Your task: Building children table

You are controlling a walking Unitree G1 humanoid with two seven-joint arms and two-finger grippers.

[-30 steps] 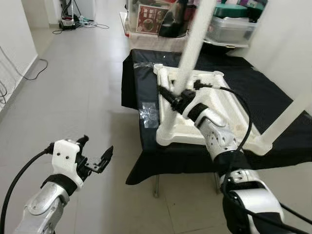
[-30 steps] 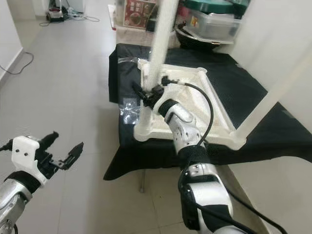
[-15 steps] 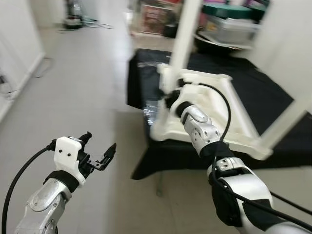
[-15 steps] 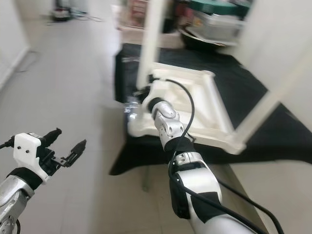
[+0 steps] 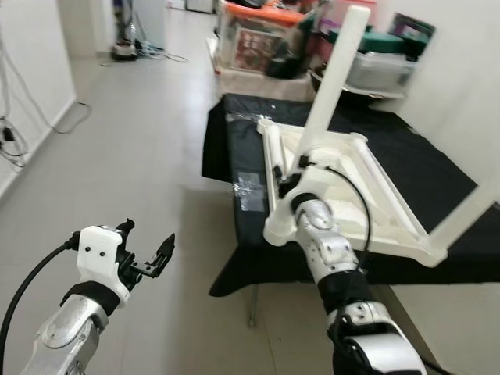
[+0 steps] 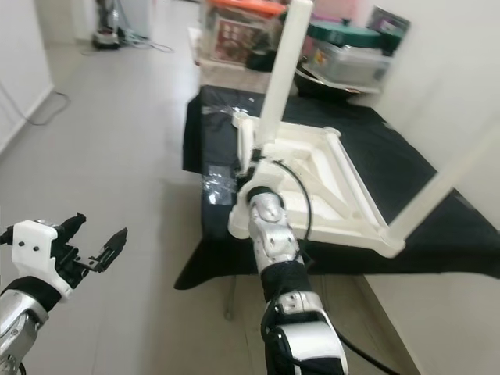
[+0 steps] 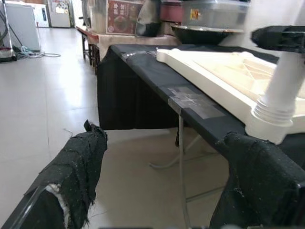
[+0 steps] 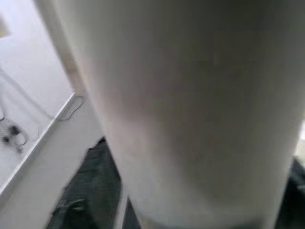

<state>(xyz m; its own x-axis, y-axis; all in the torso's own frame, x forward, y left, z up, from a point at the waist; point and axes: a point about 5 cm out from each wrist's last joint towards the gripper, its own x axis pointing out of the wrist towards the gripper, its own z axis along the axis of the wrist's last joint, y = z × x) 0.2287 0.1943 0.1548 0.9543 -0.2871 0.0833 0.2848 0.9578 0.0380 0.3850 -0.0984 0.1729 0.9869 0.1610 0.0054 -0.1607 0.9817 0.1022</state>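
- Left eye view has the white children table point(image 5: 344, 187) right of centre, lying upside down on a low stand covered with black cloth point(image 5: 422, 168); one white leg point(image 5: 332, 86) stands up from its near left corner, and another leg point(image 5: 469, 215) rises at the right edge of the frame.
- Right gripper point(image 5: 287, 181) is at the base of the upright leg in the centre of the frame. How far its fingers are open I cannot tell; in the right wrist view the white leg point(image 8: 190, 109) is very close and blurred.
- Left gripper point(image 5: 148, 254) hangs in the lower left over the grey tile floor point(image 5: 141, 156), well apart from the table. Its two black fingers point(image 7: 76, 167) are spread wide and hold nothing.
- Boxes and bins point(image 5: 266, 39) stand at the top centre behind the stand. One carries a red label, but the writing is too small to read.
- Clear tape or plastic point(image 5: 251, 190) lies on the cloth at the stand's left edge.
- Open floor runs along the whole left side of the frame; cables point(image 5: 23, 133) lie by the left wall.
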